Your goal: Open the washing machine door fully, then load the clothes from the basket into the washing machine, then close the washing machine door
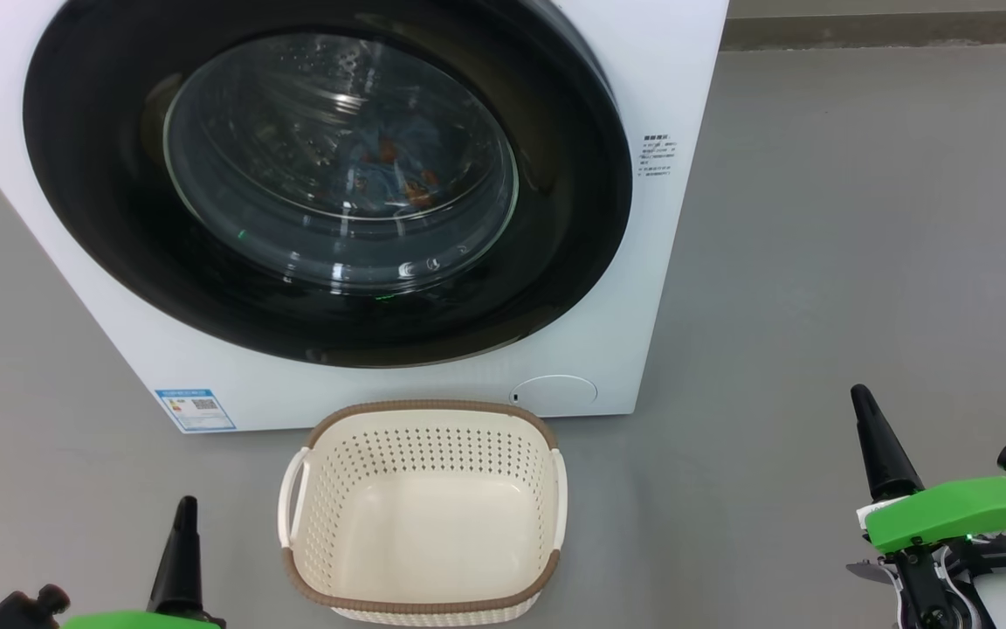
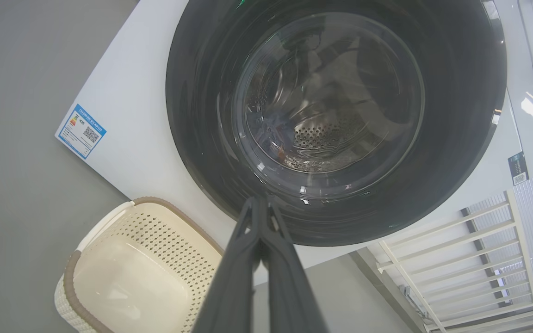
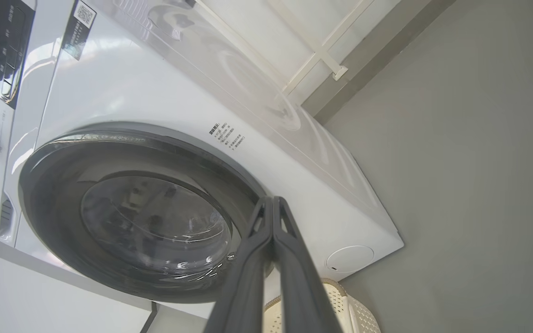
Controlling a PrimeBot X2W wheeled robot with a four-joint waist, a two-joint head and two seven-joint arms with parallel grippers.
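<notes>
The white washing machine (image 1: 660, 288) stands ahead with its round black washing machine door (image 1: 555, 262) shut flat against the front. Through the glass window the light-blue clothes (image 1: 398, 170) with orange marks lie inside the drum. The cream basket (image 1: 420, 515) with a brown rim sits on the floor right in front of the washer, with nothing in it. My left gripper (image 1: 185, 505) is at the lower left, shut and holding nothing; its fingers (image 2: 259, 217) meet tip to tip. My right gripper (image 1: 861, 397) is at the lower right, likewise shut, fingers (image 3: 273, 212) pressed together.
Grey floor (image 1: 861, 218) stretches to the right of the washer. A blue label (image 1: 196, 409) is stuck on the washer's lower left corner and a round filter cover (image 1: 554, 391) on its lower right. A white slatted rack (image 2: 470, 259) stands beside the machine.
</notes>
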